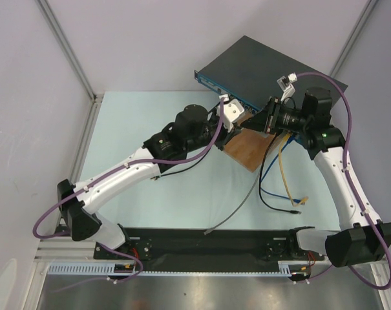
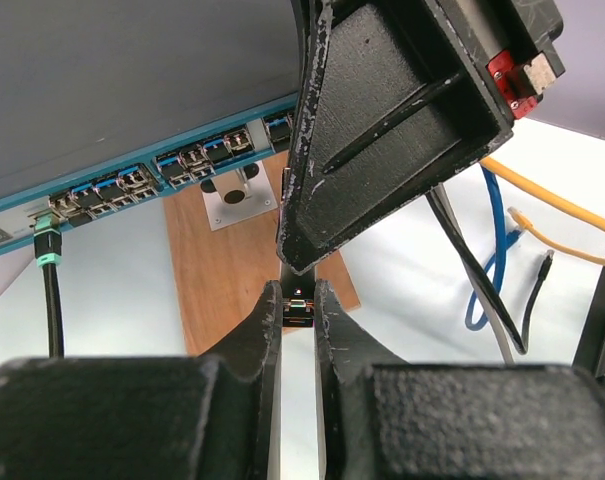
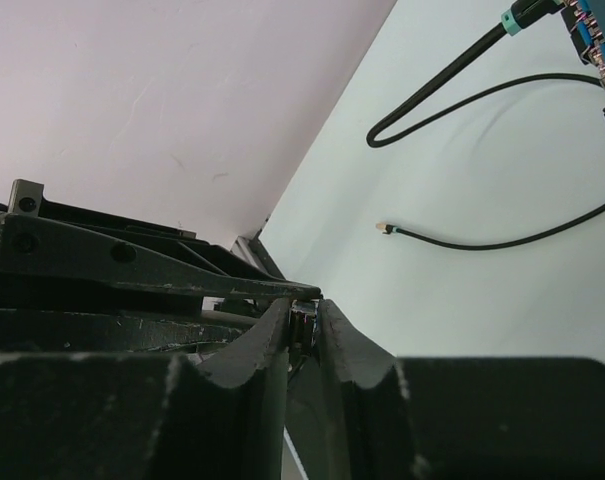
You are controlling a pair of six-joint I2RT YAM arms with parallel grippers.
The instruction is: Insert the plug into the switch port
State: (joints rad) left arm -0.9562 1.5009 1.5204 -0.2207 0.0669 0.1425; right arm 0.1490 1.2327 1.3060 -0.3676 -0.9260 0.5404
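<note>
Left gripper [image 2: 299, 292] pinches the plug [image 2: 299, 312], jaws nearly closed. Right gripper [image 3: 304, 303] meets it tip to tip, narrowed onto the same plug, over the board [image 1: 250, 152]. Beyond, the switch [image 1: 273, 68] lies at the table's [image 1: 150, 113] far right corner.

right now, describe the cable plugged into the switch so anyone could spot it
Find the black switch and its blue front face. At that face's left end in the left wrist view, one black cable runs down from a port. It alone has a green connector.
</note>
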